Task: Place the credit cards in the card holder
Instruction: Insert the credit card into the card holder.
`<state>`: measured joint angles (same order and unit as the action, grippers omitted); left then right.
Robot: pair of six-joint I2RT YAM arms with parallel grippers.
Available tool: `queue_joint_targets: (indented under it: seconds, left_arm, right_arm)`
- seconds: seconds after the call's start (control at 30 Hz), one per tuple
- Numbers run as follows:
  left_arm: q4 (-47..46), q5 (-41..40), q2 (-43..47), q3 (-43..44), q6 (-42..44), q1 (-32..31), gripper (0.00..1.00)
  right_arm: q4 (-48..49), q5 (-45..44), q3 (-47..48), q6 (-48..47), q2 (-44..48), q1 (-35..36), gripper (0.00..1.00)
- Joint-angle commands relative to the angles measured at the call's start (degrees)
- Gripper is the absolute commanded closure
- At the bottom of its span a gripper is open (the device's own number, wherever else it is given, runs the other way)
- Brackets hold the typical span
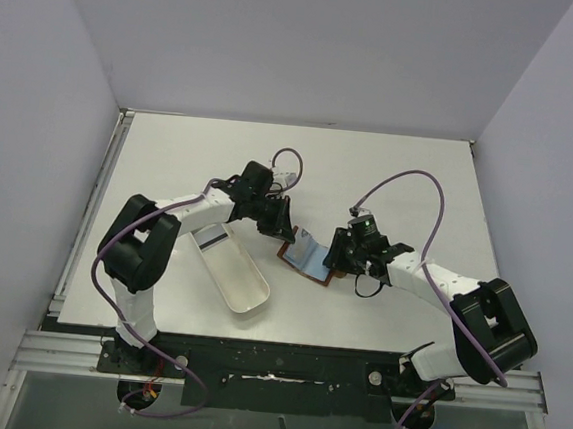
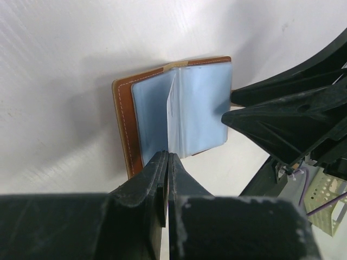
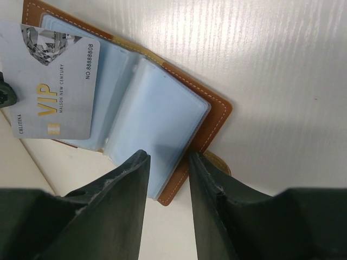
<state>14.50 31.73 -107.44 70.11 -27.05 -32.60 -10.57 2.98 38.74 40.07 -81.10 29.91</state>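
Silver plastic credit card (image 3: 54, 81) sits clenched in your left hand (image 2: 167, 157); right hand (image 3: 169, 157) at brown leather card holder (image 3: 214, 114), grip unclear; sleeve it next.

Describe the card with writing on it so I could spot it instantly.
Start at the white table, where an open brown card holder lies near the middle. Over its pale blue sleeves hangs a silver card with gold VIP lettering and a diamond picture, the only printed thing there.
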Motion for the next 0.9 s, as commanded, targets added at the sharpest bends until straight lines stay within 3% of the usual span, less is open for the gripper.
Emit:
queue_joint_targets:
  seconds: [0.0,0.87]
  left_arm:
    - [1.75,-0.33,-0.98,3.49,3.40,-0.19,1.00]
    - [-2.90,6.70,-2.89,1.73,-1.15,-1.20,1.00]
  right_arm:
    - [0.92,-2.33,-0.30,-0.08,1.26,-0.59,0.65]
    - [1.43,-4.13,-1.38,0.14,-0.11,-0.63,0.70]
